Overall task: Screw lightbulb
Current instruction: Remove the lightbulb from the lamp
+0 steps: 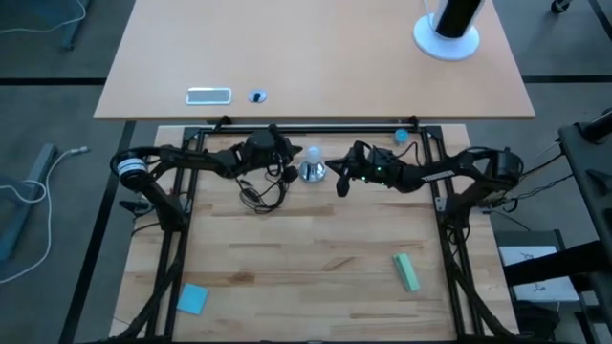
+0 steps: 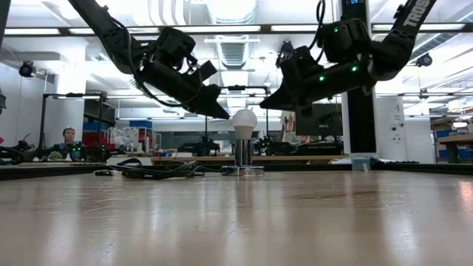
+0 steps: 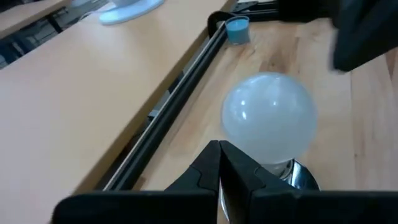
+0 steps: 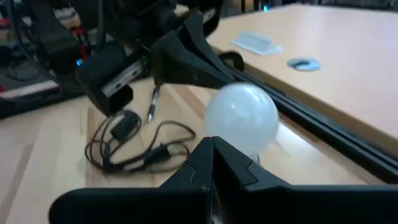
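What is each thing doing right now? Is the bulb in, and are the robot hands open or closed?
lightbulb: upright in the socket, held by neither gripper.
socket: standing on the table, bulb on top.
black cord: lying loose in a tangle.
left gripper: jaws shut, empty, beside the bulb.
right gripper: jaws shut, empty, on the bulb's other side.
blue cap: standing upright by the table's rail.

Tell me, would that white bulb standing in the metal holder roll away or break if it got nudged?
The lightbulb probably would not roll now: it stands upright in the socket. Its smooth, rounded frosted shell looks slippery and likely fragile. Loose on the table, its pear shape would likely roll in a curve.
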{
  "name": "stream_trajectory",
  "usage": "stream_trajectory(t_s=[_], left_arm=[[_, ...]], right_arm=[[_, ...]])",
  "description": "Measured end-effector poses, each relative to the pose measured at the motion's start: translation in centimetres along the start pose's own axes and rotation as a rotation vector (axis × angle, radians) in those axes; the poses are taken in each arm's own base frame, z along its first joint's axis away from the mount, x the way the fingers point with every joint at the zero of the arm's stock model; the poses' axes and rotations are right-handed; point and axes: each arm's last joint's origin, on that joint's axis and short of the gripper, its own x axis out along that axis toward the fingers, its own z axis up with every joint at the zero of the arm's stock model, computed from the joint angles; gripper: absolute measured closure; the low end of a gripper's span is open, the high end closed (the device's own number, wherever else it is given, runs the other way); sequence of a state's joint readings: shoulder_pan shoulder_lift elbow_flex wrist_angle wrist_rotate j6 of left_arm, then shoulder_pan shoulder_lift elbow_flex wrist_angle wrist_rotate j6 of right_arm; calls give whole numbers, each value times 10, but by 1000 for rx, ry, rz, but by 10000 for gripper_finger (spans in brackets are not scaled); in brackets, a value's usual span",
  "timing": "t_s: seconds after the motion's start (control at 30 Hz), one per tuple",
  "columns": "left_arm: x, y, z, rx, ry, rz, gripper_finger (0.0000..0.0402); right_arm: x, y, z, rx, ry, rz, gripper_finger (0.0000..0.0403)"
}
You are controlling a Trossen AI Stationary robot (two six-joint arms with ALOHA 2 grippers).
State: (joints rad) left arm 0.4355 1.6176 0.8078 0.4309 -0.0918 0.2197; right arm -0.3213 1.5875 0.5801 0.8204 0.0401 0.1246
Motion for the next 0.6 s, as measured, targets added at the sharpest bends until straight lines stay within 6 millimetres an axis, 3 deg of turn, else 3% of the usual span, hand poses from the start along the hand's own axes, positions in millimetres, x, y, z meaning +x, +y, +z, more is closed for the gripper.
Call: stream_trajectory(t_s=[0.3, 0.6], left_arm=[[4, -1, 0, 23, -9, -29, 401], [4, -1, 1, 29, -9, -60, 401]], right_arm=[[23, -5, -7, 52, 18, -30, 403], [25, -7, -3, 40, 32, -50, 403]])
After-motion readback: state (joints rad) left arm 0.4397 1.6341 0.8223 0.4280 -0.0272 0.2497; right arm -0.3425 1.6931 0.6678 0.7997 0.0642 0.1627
